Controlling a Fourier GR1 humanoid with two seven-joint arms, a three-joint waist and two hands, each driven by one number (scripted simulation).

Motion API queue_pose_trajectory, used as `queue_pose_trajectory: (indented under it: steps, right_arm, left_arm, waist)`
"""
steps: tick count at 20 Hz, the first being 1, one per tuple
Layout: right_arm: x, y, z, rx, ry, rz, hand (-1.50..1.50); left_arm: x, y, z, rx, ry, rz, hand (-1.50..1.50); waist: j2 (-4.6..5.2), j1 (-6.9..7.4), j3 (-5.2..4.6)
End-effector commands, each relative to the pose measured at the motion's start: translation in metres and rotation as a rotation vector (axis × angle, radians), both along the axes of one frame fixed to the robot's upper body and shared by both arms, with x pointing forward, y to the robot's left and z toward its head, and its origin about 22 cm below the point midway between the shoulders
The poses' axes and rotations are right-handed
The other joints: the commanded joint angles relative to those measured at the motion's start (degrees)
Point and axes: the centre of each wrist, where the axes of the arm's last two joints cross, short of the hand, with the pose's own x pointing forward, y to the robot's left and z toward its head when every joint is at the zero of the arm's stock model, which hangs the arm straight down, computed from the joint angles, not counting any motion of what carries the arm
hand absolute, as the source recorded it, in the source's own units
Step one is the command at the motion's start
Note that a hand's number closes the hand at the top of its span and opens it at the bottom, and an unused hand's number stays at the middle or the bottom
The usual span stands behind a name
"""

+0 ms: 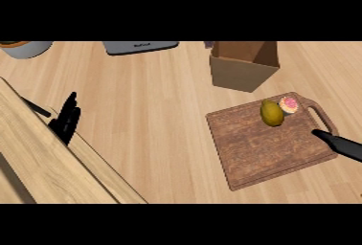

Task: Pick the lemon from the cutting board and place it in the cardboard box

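A yellow-green lemon (271,113) lies near the far end of the brown cutting board (262,148), touching a small pink-and-white frosted item (288,104) at its right. An open cardboard box (244,64) stands beyond the board, a little to the left of the lemon. My right hand (339,143) enters from the right edge over the board's handle side, fingers straight and pointing left, a short way below and right of the lemon, holding nothing. My left hand (67,117) rests at the left with fingers up.
A grey appliance (140,46) and a grey bowl (27,48) sit along the far edge. A light wooden surface (42,162) slants across the lower left, beside my left hand.
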Motion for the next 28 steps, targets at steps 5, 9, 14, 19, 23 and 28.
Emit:
queue_pose_trajectory:
  steps: [5,9,14,19,23,28]
  right_arm:
    - [-0.099,-0.055,-0.058,-0.454,-0.229,-0.289,-1.50]
    - [-0.180,-0.044,-0.099,-0.646,-0.035,-0.307,-1.50]
    - [-0.198,0.000,-0.095,-0.650,0.077,-0.326,-1.50]
    - [-0.201,0.036,-0.059,-0.673,0.179,-0.380,-1.50]
    - [-0.197,0.040,-0.044,-0.709,0.329,-0.357,-1.50]
    - [-0.177,0.061,-0.028,-0.716,0.435,-0.443,-1.50]
  left_arm:
    - [-0.017,0.000,-0.011,0.070,-0.031,-0.124,0.00]
    - [-0.021,0.005,-0.019,0.085,-0.036,-0.170,0.00]
    - [0.005,-0.015,-0.012,0.101,-0.052,-0.223,0.00]
    - [-0.001,-0.011,-0.011,0.063,-0.043,-0.256,0.00]
    - [0.008,-0.020,-0.010,0.091,-0.065,-0.252,0.00]
    - [0.004,-0.004,-0.007,0.082,-0.052,-0.256,0.00]
  waist:
    - [0.81,3.32,-0.41]
    - [1.16,5.61,-0.90]
    - [1.50,8.21,-0.97]
    - [1.61,9.36,-1.03]
    - [1.79,9.69,-1.03]
    - [1.63,10.08,-0.97]
